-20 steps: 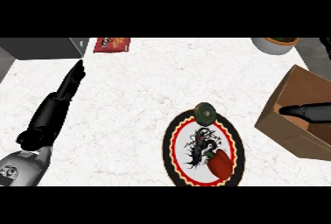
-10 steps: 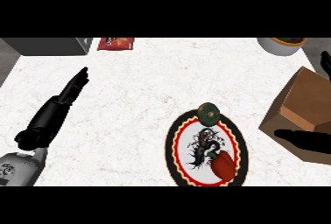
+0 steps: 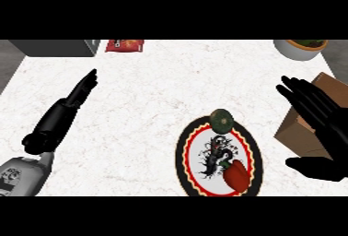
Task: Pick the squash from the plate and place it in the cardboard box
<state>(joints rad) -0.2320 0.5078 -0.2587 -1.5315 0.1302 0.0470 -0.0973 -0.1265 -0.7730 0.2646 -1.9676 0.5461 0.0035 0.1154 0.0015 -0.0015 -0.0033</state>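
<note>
The counter (image 3: 163,83) is white marble, seen from steeply above. A plate (image 3: 188,156) lies at about five o'clock from the view's centre; it is white with a red and yellow rim band and a black figure painted in the middle. The squash (image 3: 222,119), dark green and round, sits on the plate's rim at its twelve o'clock edge. A red pepper (image 3: 236,175) lies on the plate toward its five o'clock side, well apart from the squash.

The box (image 3: 306,131), brown cardboard, stands at three o'clock of the plate, just beside its rim. The right hand (image 3: 318,117) is in front of the box and hides much of it. The hand is spread wide, fingers straight and pointing toward eleven o'clock, thumb stuck out toward nine o'clock low at the view's right edge. It holds nothing. It is at three o'clock of the squash and does not touch it.

The left hand (image 3: 76,94) shows at nine o'clock of the view, over bare counter. Its fingers are straight and together, pointing toward one o'clock, and hold nothing. Its grey forearm (image 3: 20,175) comes in from the lower left corner.

Along the far edge, a red packet (image 3: 124,45) lies at eleven o'clock, a grey block (image 3: 54,47) just beside it at its nine o'clock. A white bowl (image 3: 300,48) stands at one o'clock, beyond the box.
</note>
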